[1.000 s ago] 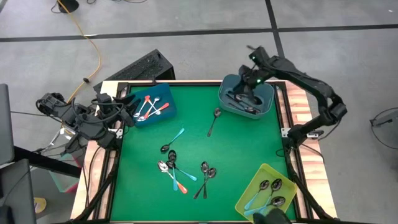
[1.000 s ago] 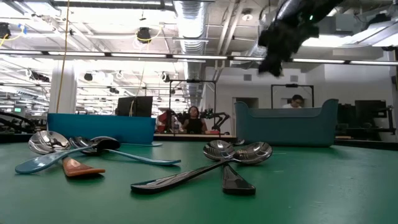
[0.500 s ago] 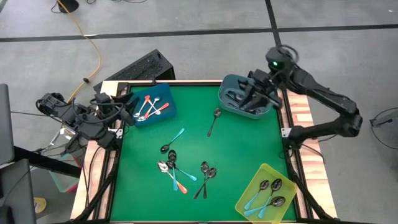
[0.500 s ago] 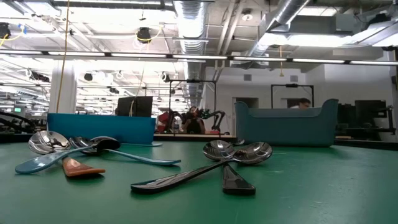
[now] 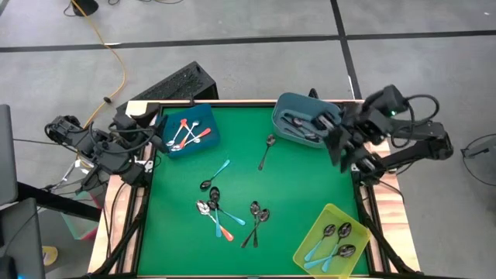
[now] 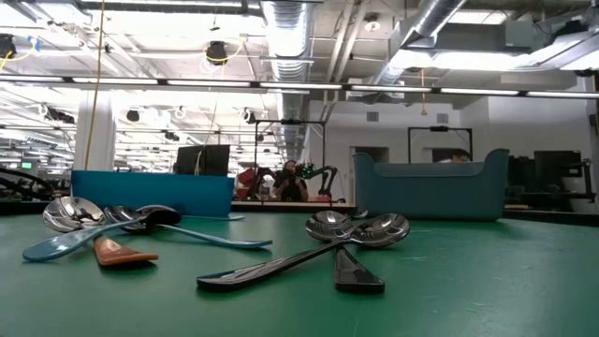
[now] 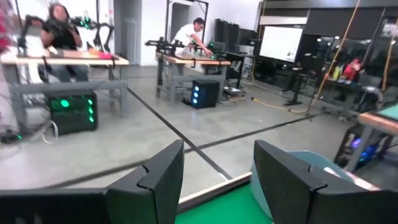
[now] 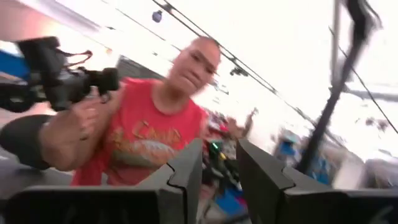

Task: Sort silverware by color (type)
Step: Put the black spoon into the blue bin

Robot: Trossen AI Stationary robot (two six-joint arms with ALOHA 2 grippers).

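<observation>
Nearest, light-blue-handled spoons (image 5: 333,239) in yellow-green bin (image 5: 311,245), near right. Mid-felt, loose cluster of spoons (image 5: 225,211), mixed handles. Farther, lone dark spoon (image 5: 266,149). Far right, right gripper (image 5: 339,149) beside grey bin (image 5: 284,110), fingers parted, empty. Far left, blue bin (image 5: 203,134) with orange-handled spoons; left gripper (image 7: 217,180) part open, empty.

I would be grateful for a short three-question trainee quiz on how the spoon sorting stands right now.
1. True or false: the yellow bin holds orange-handled spoons.
2. Which bin is the right tool nearest? A) blue bin B) grey bin C) yellow bin
3. Fill in: a lone dark spoon lies on the green mat just beside the ___ bin.

Key: 1 false; 2 B; 3 grey
</observation>
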